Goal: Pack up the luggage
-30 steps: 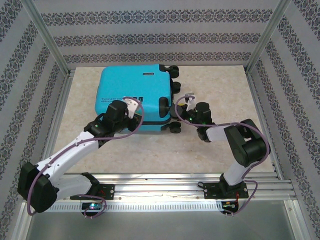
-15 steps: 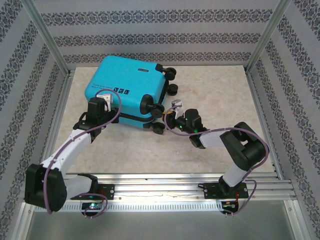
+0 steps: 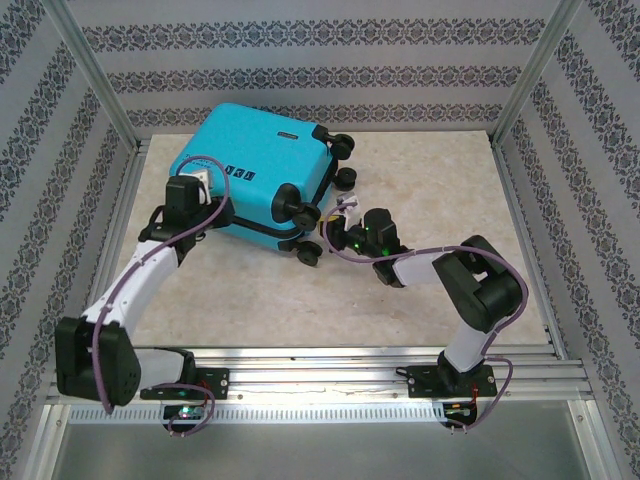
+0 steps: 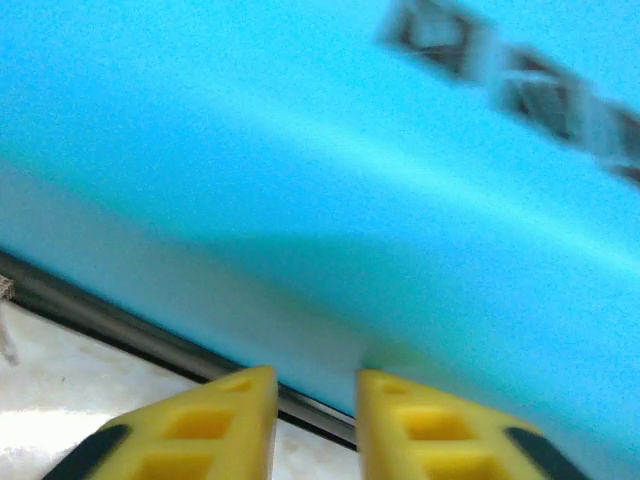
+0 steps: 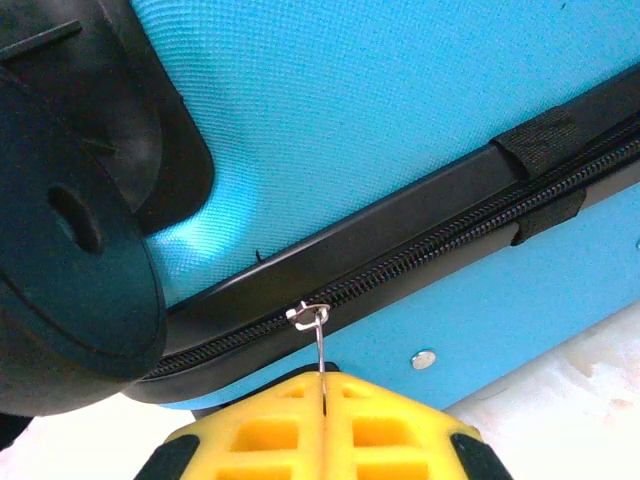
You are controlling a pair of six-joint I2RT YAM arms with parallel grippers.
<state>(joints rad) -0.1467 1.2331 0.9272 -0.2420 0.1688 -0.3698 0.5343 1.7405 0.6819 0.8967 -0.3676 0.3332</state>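
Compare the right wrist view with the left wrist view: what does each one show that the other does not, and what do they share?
Right wrist, not left wrist: the right gripper shut on the thin metal zipper pull, the zipper teeth, and a black wheel.
Left wrist, not right wrist: the left gripper with its jaws parted and nothing between them, and blurred dark printed marks on the shell.
Both: the turquoise luggage, its black zipper band, and a patch of pale table.

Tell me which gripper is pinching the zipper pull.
The right gripper, shut on the zipper pull of the luggage; the left gripper is open, facing bare turquoise shell.
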